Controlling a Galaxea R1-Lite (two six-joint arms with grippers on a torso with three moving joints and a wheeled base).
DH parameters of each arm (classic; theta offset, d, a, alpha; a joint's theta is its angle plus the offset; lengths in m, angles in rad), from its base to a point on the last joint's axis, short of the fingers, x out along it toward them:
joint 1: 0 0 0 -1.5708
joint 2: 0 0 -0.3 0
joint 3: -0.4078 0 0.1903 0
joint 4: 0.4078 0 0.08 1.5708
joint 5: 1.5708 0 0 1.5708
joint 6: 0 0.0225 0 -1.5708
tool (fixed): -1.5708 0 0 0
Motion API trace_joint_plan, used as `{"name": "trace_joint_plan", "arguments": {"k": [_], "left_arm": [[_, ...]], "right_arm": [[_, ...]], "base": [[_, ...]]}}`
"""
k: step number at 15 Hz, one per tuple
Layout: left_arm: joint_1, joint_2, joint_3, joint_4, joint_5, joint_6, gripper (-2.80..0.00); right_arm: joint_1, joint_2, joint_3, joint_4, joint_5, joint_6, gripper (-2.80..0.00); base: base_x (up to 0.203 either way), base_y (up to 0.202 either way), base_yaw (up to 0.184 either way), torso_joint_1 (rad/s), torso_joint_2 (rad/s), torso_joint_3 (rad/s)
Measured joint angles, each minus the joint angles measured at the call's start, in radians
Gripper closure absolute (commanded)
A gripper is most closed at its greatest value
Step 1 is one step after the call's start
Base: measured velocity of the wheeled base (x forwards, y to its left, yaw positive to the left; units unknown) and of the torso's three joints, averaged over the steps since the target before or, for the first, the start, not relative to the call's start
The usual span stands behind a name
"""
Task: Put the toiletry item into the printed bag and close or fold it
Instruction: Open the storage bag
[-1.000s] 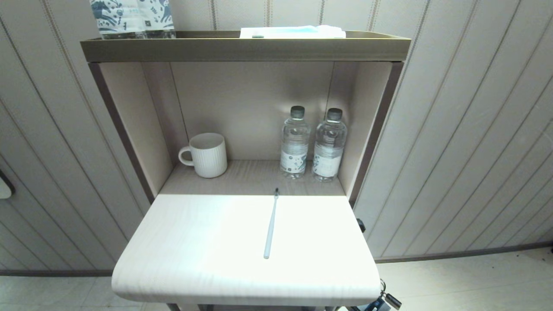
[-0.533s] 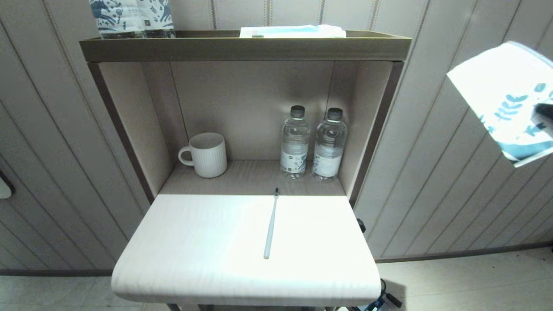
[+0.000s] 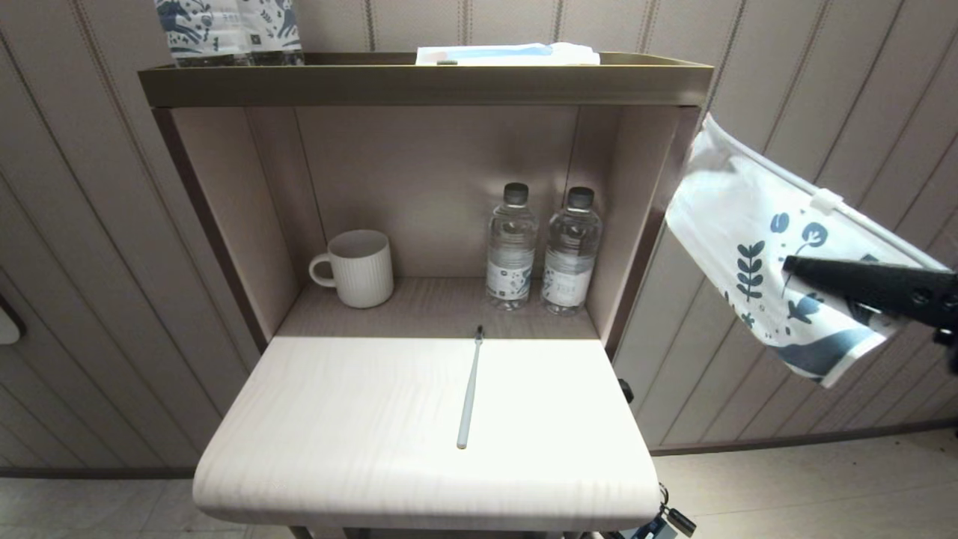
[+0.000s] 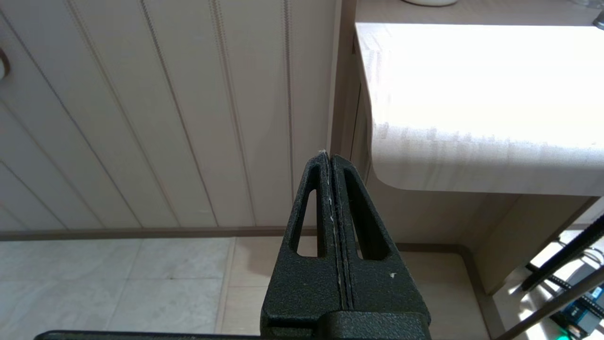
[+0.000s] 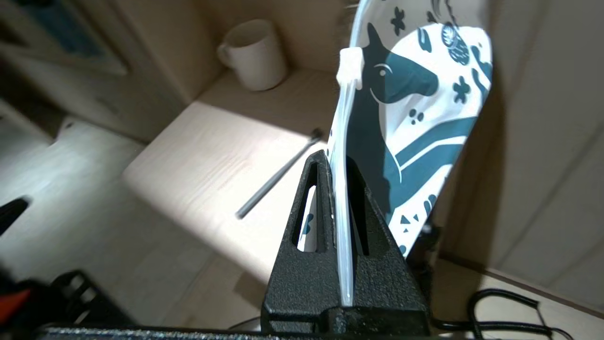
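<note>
Clamping printed bag [image 3: 756, 232], right gripper [image 3: 793, 268], toothbrush [image 3: 469, 389] apart

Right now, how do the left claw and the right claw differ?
The right claw is shut on the printed bag, pinching it by its zip edge; the left claw is shut on nothing. The right claw holds the bag in the air to the right of the shelf unit, while the left claw sits low beside the tabletop, above the floor. Both are black with slotted fingers.
</note>
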Motion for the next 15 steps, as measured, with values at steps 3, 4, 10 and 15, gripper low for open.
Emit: {"name": "trace_joint_plan", "arguments": {"k": [3, 4, 10, 15], "left_arm": [[0.0, 0.0, 0.0, 0.0, 0.0, 0.0, 0.0], [0.0, 0.0, 0.0, 0.0, 0.0, 0.0, 0.0], [0.0, 0.0, 0.0, 0.0, 0.0, 0.0, 0.0], [0.0, 0.0, 0.0, 0.0, 0.0, 0.003, 0.0]], "right_arm": [[0.147, -0.029, -0.055, 0.139, 0.009, 0.001, 0.0], [0.17, -0.035, -0.086, 0.187, 0.011, 0.001, 0.0], [0.257, -0.069, -0.218, 0.528, 0.125, -0.09, 0.0], [0.28, 0.053, -0.251, 0.699, 0.112, -0.47, 0.0]], "base": [[0.0, 0.0, 0.0, 0.0, 0.0, 0.0], [0.0, 0.0, 0.0, 0.0, 0.0, 0.0], [0.0, 0.0, 0.0, 0.0, 0.0, 0.0], [0.0, 0.0, 0.0, 0.0, 0.0, 0.0]]}}
